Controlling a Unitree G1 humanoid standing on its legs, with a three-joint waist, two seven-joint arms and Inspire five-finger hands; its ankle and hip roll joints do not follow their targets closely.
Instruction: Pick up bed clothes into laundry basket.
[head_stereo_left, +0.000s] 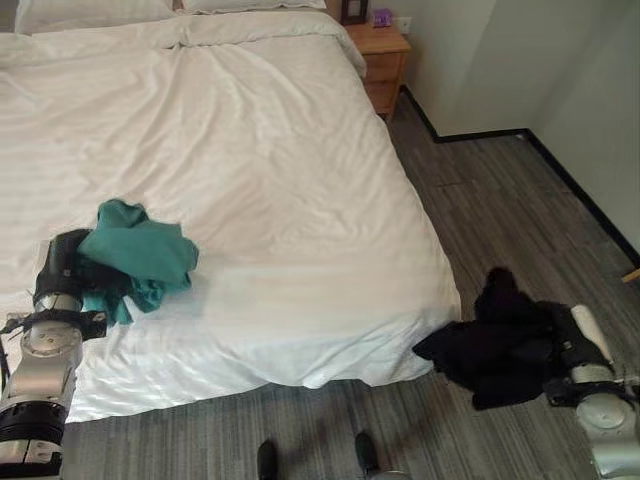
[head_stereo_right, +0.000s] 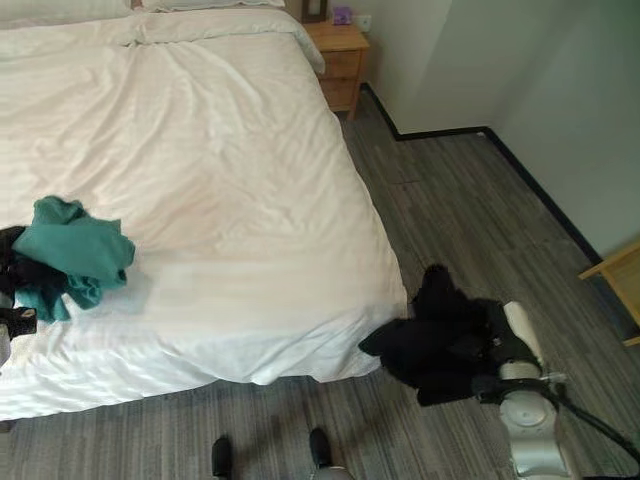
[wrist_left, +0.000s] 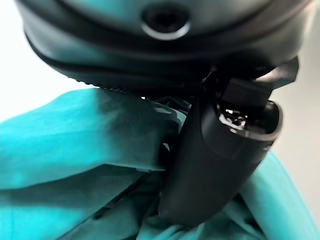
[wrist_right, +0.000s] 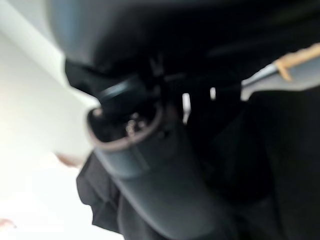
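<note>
our left hand (head_stereo_left: 62, 262) is closed on the teal garment (head_stereo_left: 142, 252), which is held up above the white bed (head_stereo_left: 280, 180) near its lower edge. our right hand (head_stereo_left: 572, 338) grips the black garment (head_stereo_left: 495, 340), hanging over the floor (head_stereo_left: 500, 210) beside the bed.

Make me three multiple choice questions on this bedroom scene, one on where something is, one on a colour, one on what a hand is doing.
1. Where is the nightstand?
A. beside the head of the bed
B. at the foot of the bed
C. on the bed

2. What colour is the garment at the left hand?
A. red
B. teal
C. white

3. What is the right hand doing?
A. resting flat on the bed
B. holding a black garment off the bed's corner
C. hanging empty

Answers: 1 A, it stands by the pillows. 2 B, teal cloth bunches against the hand. 3 B, black cloth hangs from it over the floor.
</note>
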